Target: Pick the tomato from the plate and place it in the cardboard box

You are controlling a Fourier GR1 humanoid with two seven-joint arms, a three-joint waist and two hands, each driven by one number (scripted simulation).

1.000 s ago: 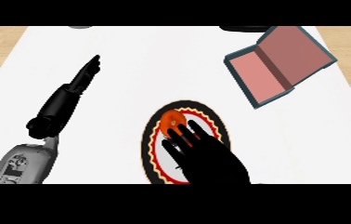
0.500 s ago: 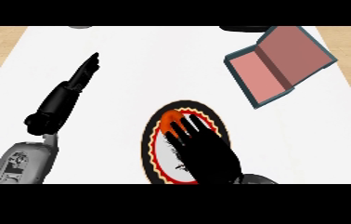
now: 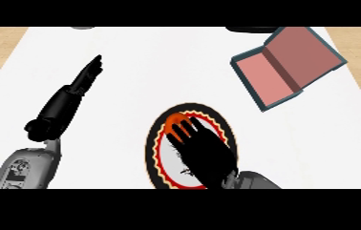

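Covering round tomato (image 3: 174, 120), right hand (image 3: 203, 152), plate (image 3: 156, 143)

Under me spreads a white worktop (image 3: 162, 67), with tan strips showing past its left and right edges and two dark, cut-off shapes at its far edge.

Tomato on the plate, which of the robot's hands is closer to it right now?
Right. The right hand is spread directly above the tomato on the plate, fingertips over it. The left hand rests far to the left, fingers straight.
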